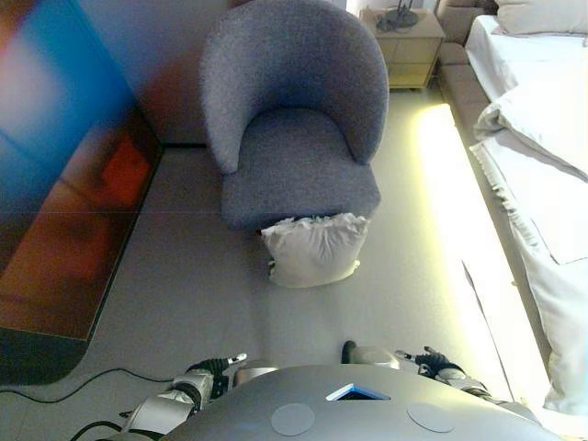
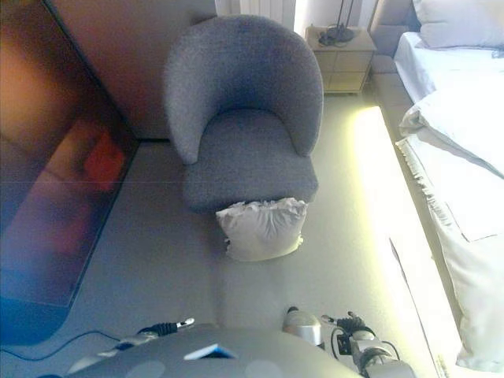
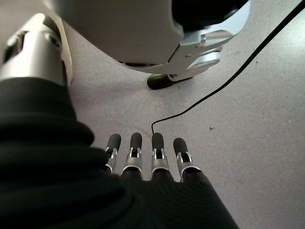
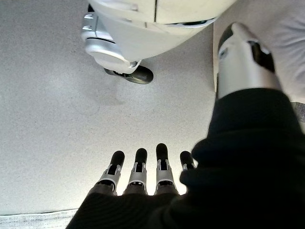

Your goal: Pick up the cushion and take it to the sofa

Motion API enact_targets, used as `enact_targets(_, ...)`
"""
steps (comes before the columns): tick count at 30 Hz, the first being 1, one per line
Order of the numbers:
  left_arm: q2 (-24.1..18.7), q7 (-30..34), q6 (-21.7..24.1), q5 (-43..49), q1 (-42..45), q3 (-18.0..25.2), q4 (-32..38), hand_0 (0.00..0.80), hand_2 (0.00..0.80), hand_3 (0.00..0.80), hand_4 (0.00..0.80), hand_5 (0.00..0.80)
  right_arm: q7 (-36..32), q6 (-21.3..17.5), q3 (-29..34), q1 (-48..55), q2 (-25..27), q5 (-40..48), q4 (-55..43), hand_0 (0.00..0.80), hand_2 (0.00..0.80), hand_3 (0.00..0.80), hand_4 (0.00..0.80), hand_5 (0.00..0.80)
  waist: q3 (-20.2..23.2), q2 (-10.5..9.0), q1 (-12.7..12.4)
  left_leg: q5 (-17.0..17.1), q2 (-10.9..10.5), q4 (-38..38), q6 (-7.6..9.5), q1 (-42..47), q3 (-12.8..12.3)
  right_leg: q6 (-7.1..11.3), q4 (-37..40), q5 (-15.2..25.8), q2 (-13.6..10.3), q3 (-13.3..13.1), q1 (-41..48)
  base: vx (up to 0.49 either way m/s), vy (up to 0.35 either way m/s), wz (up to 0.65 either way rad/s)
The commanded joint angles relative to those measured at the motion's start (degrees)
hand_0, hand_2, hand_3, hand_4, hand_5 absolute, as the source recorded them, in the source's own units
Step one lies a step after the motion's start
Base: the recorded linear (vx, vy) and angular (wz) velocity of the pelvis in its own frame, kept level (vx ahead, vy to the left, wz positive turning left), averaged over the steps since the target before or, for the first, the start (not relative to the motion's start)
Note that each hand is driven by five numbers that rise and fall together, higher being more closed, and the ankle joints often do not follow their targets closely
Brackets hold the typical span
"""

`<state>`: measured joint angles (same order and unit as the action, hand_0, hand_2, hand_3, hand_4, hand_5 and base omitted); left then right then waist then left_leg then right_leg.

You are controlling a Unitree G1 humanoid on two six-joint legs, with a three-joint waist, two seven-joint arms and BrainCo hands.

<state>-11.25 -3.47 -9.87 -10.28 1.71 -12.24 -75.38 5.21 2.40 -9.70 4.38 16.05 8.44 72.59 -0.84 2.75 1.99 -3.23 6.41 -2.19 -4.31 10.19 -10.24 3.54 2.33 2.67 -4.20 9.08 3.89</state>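
Note:
A white cushion (image 1: pixel 315 248) stands on the grey floor, leaning against the front of a grey round-backed armchair (image 1: pixel 294 138); it also shows in the right eye view (image 2: pixel 262 228). My left hand (image 3: pixel 143 160) hangs low at my side, fingers straight over bare floor, holding nothing. My right hand (image 4: pixel 143 174) hangs the same way on the other side, fingers straight and empty. Both hands are well short of the cushion, near the lower edge of the left eye view, the left hand (image 1: pixel 216 367) and the right hand (image 1: pixel 432 361).
A bed with white bedding (image 1: pixel 542 184) runs along the right, with a lit strip of floor beside it. A wooden nightstand (image 1: pixel 409 46) stands behind the armchair. A dark glossy panel (image 1: pixel 64 184) lines the left side. Open floor lies between me and the cushion.

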Motion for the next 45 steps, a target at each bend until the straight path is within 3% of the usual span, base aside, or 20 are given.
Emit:
enact_targets(1,-1.45,-0.59,0.00,-0.57,-2.02,1.61,-1.94,0.000,0.000,0.000,0.000,0.000,0.10,-1.25,-0.28,-4.11,-2.65,-0.26,3.31,0.000,0.000,0.000,0.000,0.000,-1.72,-4.58,-0.58,-0.58,-4.14,-2.81,2.21,-0.71,0.06,2.92,2.23,-1.91,-2.15,0.89,3.71,0.015,0.003,0.05)
enact_targets(11,-1.53,0.13,0.78,2.70,-1.80,1.19,-2.13,0.000,0.000,0.000,0.000,0.000,0.34,-1.51,-0.18,-4.15,-2.82,0.30,3.60,0.000,0.000,0.000,0.000,0.000,-1.78,-4.74,-0.72,-0.79,-4.49,-2.81,2.38,-0.87,0.09,3.14,2.33,-1.80,-2.35,1.07,3.72,0.005,0.002,0.04)
enact_targets(21,-1.55,1.29,-1.18,3.42,-2.03,0.37,-1.95,0.000,0.000,0.000,0.000,0.000,0.06,-1.75,-0.65,-4.40,-2.80,-0.44,3.25,0.000,0.000,0.000,0.000,0.000,-1.88,-4.79,-0.55,-0.99,-4.40,-2.81,2.66,-0.21,-0.10,2.81,1.91,-2.37,-2.03,0.44,3.99,0.002,-0.003,0.00)
enact_targets(34,-1.89,-0.28,-1.51,2.91,-2.04,0.96,-1.71,0.000,0.000,0.000,0.000,0.000,-0.71,-2.00,-1.10,-4.59,-2.76,0.04,2.95,0.000,0.000,0.000,0.000,0.000,-2.28,-4.94,-0.63,-0.69,-2.88,-2.17,1.86,0.16,-0.02,1.72,1.55,-3.51,-0.52,-0.02,4.67,0.011,-0.079,0.00)
enact_targets(36,-1.78,-0.89,-1.24,1.75,-2.18,1.45,-1.67,0.000,0.000,0.000,0.000,0.000,-0.72,-2.02,-1.35,-4.97,-2.69,-0.33,2.80,0.000,0.000,0.000,0.000,0.000,-2.87,-5.33,-0.70,-0.91,-2.01,0.42,1.30,-0.35,-0.50,1.13,0.87,-3.62,-0.40,0.01,4.44,-0.019,-0.117,0.01)
enact_targets(39,-1.55,-1.84,0.38,-0.74,-2.76,2.96,-1.60,0.000,0.000,0.000,0.000,0.000,-0.56,-1.47,-1.85,-6.17,-2.05,-0.02,1.92,0.000,0.000,0.000,0.000,0.000,-5.28,-7.37,-1.59,0.89,0.64,17.19,0.40,-7.20,-0.35,-0.80,-1.31,-3.28,-1.51,0.84,3.04,-0.083,-0.167,0.02)
enact_targets(41,-1.54,-1.57,1.36,-1.72,-2.65,3.67,-1.61,0.000,0.000,0.000,0.000,0.000,-0.54,-0.79,-2.20,-6.79,-1.43,0.48,1.35,0.000,0.000,0.000,0.000,0.000,-7.04,-8.09,-2.29,2.01,1.70,25.15,0.92,-11.98,0.64,-1.92,-2.61,-3.38,-1.84,0.27,2.75,-0.054,-0.131,-0.07)
enact_targets(43,-1.51,-1.55,1.51,-2.93,-2.43,4.33,-1.41,0.000,0.000,0.000,0.000,0.000,-0.66,-0.47,-2.25,-7.23,-1.04,0.45,1.16,0.000,0.000,0.000,0.000,0.000,-8.04,-8.10,-2.90,1.89,1.53,26.96,1.46,-13.86,1.31,-2.32,-3.71,-3.98,-1.79,-0.36,2.87,0.015,-0.039,-0.05)
enact_targets(45,-1.20,-1.85,2.24,-4.36,-1.51,5.66,-1.71,0.000,0.000,0.000,0.000,0.000,-0.87,-0.32,-2.01,-7.64,-0.63,0.10,0.98,0.000,0.000,0.000,0.000,0.000,-8.57,-7.12,-4.50,1.76,-1.53,22.78,2.05,-15.56,3.70,-1.94,-4.72,-5.71,-0.80,-2.00,3.83,0.136,0.037,-0.11)
